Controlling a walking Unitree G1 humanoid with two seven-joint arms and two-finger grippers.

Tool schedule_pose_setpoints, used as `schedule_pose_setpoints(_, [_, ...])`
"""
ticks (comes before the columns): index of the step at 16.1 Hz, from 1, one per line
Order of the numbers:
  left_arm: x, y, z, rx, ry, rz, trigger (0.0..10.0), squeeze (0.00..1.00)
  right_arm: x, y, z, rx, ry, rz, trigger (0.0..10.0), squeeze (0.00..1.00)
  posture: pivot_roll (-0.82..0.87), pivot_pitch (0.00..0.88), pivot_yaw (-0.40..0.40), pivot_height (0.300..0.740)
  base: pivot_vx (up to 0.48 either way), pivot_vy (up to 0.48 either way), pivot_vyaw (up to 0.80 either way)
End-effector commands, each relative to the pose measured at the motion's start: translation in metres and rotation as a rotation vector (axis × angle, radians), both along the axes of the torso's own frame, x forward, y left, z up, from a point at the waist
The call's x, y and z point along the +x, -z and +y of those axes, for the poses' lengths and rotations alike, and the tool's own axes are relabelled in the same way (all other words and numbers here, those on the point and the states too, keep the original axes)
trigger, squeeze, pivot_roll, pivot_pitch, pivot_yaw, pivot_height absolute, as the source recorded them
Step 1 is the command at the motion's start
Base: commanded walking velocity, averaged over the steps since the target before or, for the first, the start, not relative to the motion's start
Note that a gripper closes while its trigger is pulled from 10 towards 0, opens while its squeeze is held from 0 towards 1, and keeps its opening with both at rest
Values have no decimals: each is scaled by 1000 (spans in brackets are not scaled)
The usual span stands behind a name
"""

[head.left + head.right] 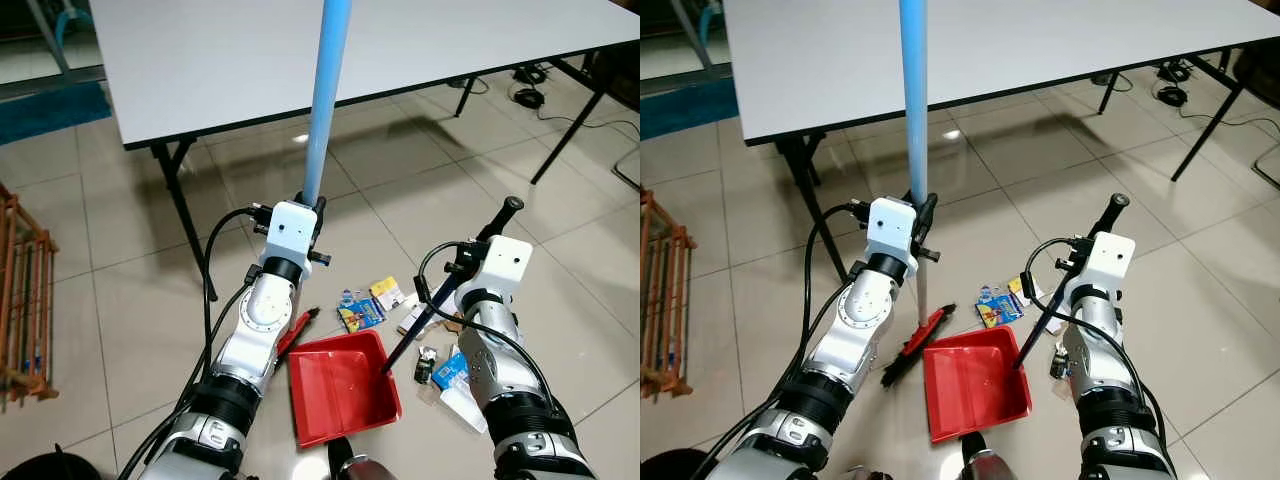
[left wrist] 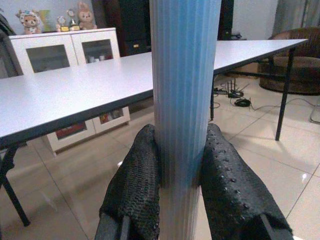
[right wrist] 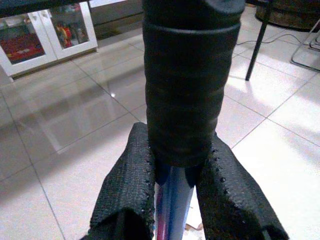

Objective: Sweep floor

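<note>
While our left gripper [image 2: 182,195] was clamped on the blue broom handle [image 1: 327,100], both black fingers [image 2: 137,185] pressed flat against the ribbed pole with no gap left. The pole stood nearly upright in front of the grey table [image 1: 220,60]. Its red broom head [image 1: 915,347] rested on the tile floor [image 1: 120,300], just beside the left edge of the red dustpan [image 1: 340,385].

Our right gripper [image 3: 175,195] was closed around the dustpan handle [image 1: 450,285], fingers squeezing the blue shaft right under the black foam grip [image 3: 182,85]. That handle slanted down to the middle of the pan's right side.

We saw the dustpan sitting flat on the floor between our two arms, open mouth toward the broom. Its tray looked bare red plastic apart from what may have been a few tiny specks; too small to tell.

Litter lay outside the pan: a blue and yellow wrapper [image 1: 362,308] just past the pan's far edge, more packets and scraps [image 1: 450,375] beside its right side, near our right arm.

A wooden rack [image 1: 22,300] stood at far left. Cables [image 1: 530,90] lay under the table at far right.
</note>
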State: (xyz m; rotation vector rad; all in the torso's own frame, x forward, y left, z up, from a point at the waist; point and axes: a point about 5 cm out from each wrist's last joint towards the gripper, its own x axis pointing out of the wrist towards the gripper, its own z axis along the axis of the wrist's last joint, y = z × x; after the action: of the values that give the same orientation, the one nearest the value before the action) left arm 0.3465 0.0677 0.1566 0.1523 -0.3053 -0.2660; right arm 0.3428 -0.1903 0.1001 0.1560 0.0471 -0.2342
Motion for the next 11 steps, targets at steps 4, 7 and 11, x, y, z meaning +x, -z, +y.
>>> schedule_pose_setpoints(4, [3,-12,-3,16,-5,-53,10000,0,2,-9,-4,1,15,-42,10000,0,9,124,-39,740,0,0,-781])
schedule_pose_setpoints(7, [4,-11,-1,25,-18,-51,10000,0,2,-9,-5,1,17,-41,10000,0,11,134,-41,740,0,-410,-781])
schedule_pose_setpoints(11, [5,-11,1,8,-20,-45,10000,0,1,-10,-7,12,28,-59,10000,0,13,150,-42,740,0,-120,-364])
